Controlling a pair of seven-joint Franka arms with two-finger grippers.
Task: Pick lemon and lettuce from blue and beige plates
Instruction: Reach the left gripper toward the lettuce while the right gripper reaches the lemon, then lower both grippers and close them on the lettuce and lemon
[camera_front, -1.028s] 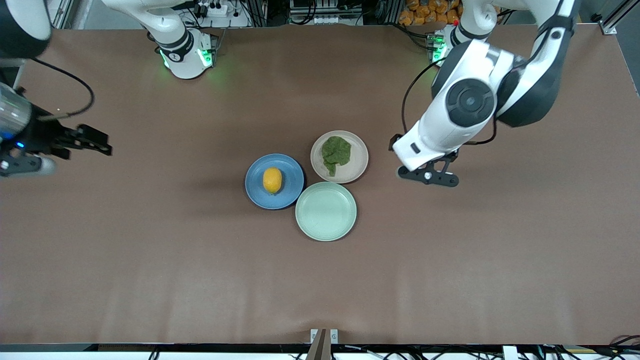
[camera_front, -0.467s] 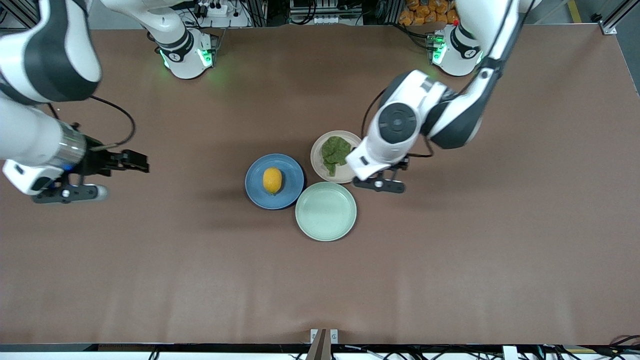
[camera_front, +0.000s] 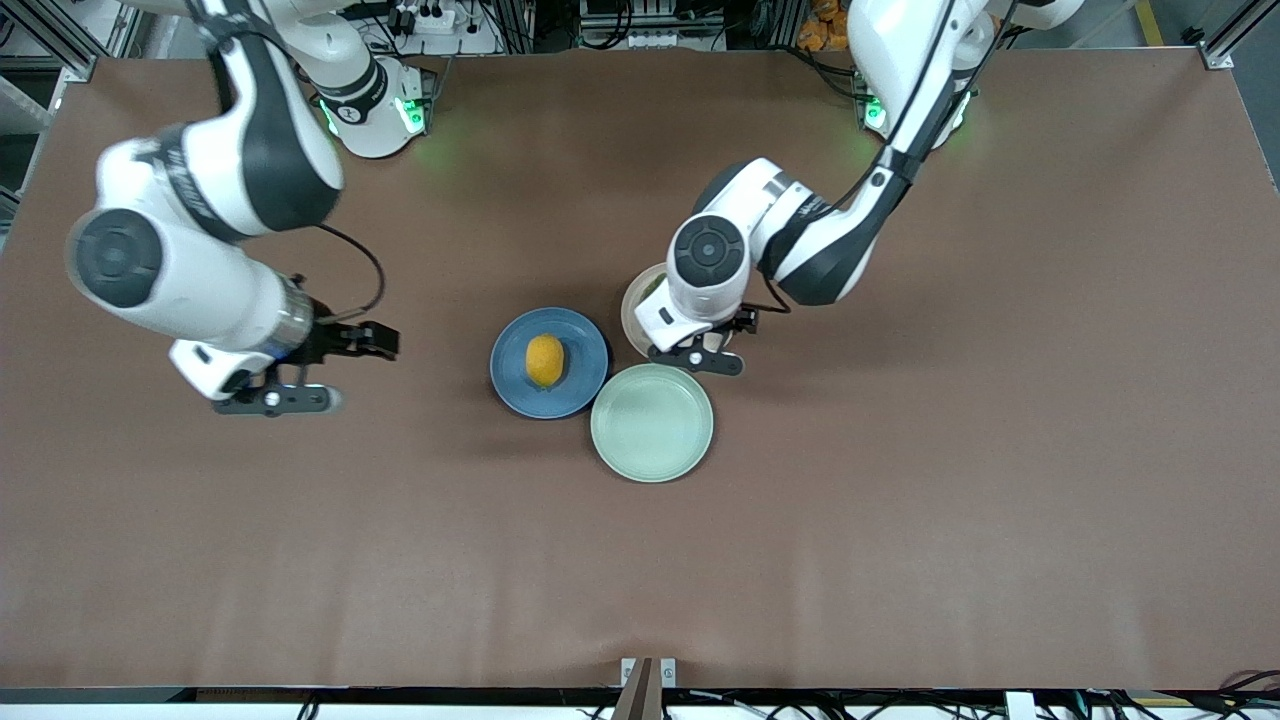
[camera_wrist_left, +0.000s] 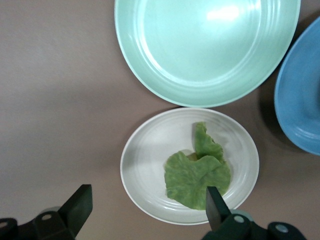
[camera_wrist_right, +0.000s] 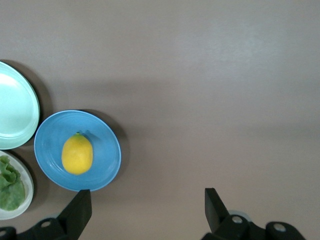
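Observation:
The yellow-orange lemon (camera_front: 545, 360) (camera_wrist_right: 77, 154) lies in the middle of the blue plate (camera_front: 515, 378) (camera_wrist_right: 102, 142). In the left wrist view the green lettuce (camera_wrist_left: 197, 176) lies on the beige plate (camera_wrist_left: 145, 160). In the front view the left arm's hand covers most of that plate (camera_front: 631, 312). My left gripper (camera_front: 697, 359) (camera_wrist_left: 147, 198) hangs open over the beige plate's rim, the lettuce close to one finger. My right gripper (camera_front: 275, 400) (camera_wrist_right: 146, 199) is open over bare table, beside the blue plate toward the right arm's end.
A bare mint-green plate (camera_front: 652, 422) (camera_wrist_left: 200, 45) touches both other plates, nearer to the front camera. The three plates form a tight cluster mid-table on the brown tabletop (camera_front: 900, 520).
Both arms have swung in toward the plates. The left gripper came over the beige plate and now hides the lettuce in the front view. The right gripper moved toward the blue plate.

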